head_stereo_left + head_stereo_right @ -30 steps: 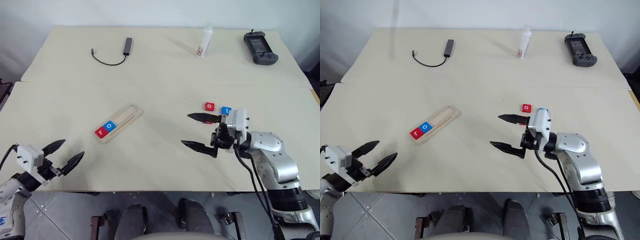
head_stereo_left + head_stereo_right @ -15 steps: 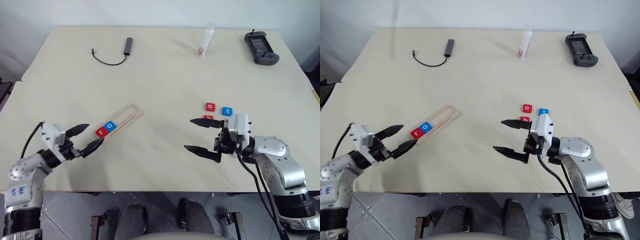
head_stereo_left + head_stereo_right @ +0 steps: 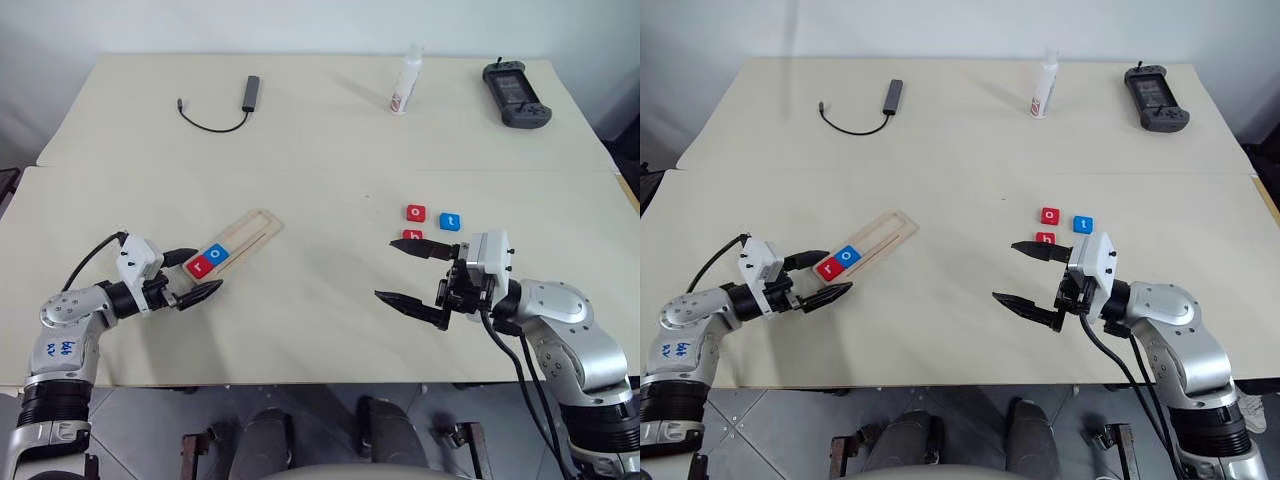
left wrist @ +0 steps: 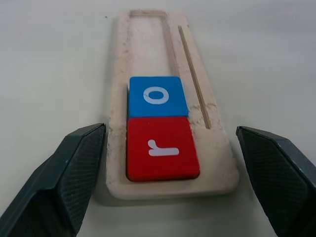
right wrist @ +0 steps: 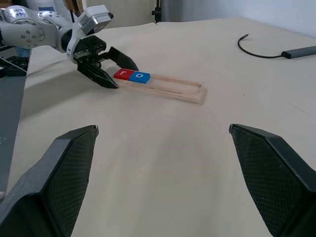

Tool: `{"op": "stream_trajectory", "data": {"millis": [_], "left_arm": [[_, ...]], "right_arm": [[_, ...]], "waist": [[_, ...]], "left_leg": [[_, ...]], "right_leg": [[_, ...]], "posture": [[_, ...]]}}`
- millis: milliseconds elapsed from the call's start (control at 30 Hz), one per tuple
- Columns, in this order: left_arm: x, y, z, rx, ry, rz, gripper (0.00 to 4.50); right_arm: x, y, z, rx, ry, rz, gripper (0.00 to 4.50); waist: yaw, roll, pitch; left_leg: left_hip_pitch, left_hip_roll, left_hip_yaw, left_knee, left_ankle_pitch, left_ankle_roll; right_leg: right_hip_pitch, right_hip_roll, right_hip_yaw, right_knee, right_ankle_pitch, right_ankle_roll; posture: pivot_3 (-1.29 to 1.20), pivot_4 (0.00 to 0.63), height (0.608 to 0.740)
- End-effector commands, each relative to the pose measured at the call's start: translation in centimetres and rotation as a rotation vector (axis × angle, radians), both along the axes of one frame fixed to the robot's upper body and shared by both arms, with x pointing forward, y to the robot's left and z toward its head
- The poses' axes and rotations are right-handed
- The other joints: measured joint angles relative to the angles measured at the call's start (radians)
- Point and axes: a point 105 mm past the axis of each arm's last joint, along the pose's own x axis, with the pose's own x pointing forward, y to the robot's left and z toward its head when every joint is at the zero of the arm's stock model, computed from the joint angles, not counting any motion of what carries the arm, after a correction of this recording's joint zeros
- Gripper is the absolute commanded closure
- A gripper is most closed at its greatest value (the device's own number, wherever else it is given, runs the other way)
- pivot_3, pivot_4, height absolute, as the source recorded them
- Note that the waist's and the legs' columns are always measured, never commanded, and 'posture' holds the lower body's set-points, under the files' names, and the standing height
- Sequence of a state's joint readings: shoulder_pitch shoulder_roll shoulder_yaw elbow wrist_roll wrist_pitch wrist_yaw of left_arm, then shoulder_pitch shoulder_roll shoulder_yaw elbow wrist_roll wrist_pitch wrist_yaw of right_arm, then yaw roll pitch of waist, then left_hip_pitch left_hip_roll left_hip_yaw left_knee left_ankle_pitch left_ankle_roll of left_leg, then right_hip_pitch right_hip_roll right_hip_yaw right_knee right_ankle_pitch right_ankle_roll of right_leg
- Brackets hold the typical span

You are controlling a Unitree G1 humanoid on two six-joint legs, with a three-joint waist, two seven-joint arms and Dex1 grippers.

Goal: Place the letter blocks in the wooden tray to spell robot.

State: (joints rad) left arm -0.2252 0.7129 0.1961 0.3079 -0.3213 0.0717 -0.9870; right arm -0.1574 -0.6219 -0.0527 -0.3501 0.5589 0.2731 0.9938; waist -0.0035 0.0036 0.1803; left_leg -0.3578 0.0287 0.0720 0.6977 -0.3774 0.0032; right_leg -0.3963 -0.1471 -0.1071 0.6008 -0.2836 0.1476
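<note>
Left tool (image 3: pixel 194 277) spread wide, straddling the wooden tray's (image 3: pixel 252 230) near end; right tool (image 3: pixel 412 271) wide, empty.

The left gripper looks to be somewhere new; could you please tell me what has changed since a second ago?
The left gripper swung in from the table's near edge to the wooden tray, its open fingers now straddling the end that holds the red r block. It has grasped nothing. The right gripper stayed open and empty, barely shifting. Tray and blocks lie as before.
</note>
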Motion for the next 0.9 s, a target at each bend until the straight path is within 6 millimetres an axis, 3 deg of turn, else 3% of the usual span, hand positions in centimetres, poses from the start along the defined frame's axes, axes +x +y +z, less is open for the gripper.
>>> {"op": "stream_trajectory", "data": {"millis": [33, 67, 233, 467, 733, 900], "left_arm": [[-0.9, 0.3, -2.6, 0.041, 0.096, 0.005, 0.91], [-0.8, 0.1, -2.5, 0.033, 0.087, -0.002, 1.11], [-0.4, -2.2, -0.7, -0.028, -0.03, -0.102, 1.11], [-0.4, -9.2, 1.8, 0.031, -0.119, -0.455, 1.11], [0.4, -15.1, 0.9, 0.168, -0.082, -0.745, 1.11], [1.2, -16.9, 0.8, 0.213, -0.085, -0.802, 1.11]], "right_arm": [[-0.3, -0.2, 1.0, 0.015, -0.041, -0.009, 0.0], [-0.3, -0.2, 1.0, 0.015, -0.041, -0.013, 0.0], [-0.3, -0.9, 1.0, 0.004, -0.043, -0.041, 0.0], [-0.9, -4.3, 0.3, -0.05, -0.023, -0.167, 0.0], [-3.2, -8.5, -1.6, -0.105, 0.037, -0.349, 0.0], [-4.8, -9.9, -2.2, -0.103, 0.068, -0.433, 0.0]], "waist": [[0.001, 0.0, 0.0], [0.001, 0.0, 0.0], [0.004, 0.0, 0.0], [0.035, 0.0, 0.0], [0.027, 0.0, 0.0], [0.027, -0.001, 0.0]], "left_leg": [[0.0, 0.0, 0.0, 0.0, 0.0, 0.0], [0.0, 0.0, 0.0, 0.0, 0.0, 0.0], [0.0, 0.0, 0.0, 0.0, 0.0, 0.0], [-0.001, -0.001, -0.001, 0.001, 0.0, 0.001], [-0.001, -0.001, 0.0, 0.001, 0.0, 0.001], [-0.001, -0.001, 0.001, 0.001, 0.0, 0.001]], "right_leg": [[0.0, 0.0, 0.0, 0.0, 0.0, 0.0], [0.0, 0.0, 0.0, 0.0, 0.0, 0.0], [0.0, 0.0, 0.0, 0.0, 0.0, 0.0], [0.001, -0.001, 0.0, 0.0, 0.0, 0.0], [0.001, 0.0, 0.0, -0.001, 0.0, 0.0], [0.001, 0.0, 0.0, -0.001, 0.0, 0.0]], "posture": [[0.0, 0.15, 0.74], [0.0, 0.15, 0.74], [0.0, 0.15, 0.74], [0.0, 0.15, 0.74], [0.0, 0.15, 0.74], [0.0, 0.15, 0.74]]}}
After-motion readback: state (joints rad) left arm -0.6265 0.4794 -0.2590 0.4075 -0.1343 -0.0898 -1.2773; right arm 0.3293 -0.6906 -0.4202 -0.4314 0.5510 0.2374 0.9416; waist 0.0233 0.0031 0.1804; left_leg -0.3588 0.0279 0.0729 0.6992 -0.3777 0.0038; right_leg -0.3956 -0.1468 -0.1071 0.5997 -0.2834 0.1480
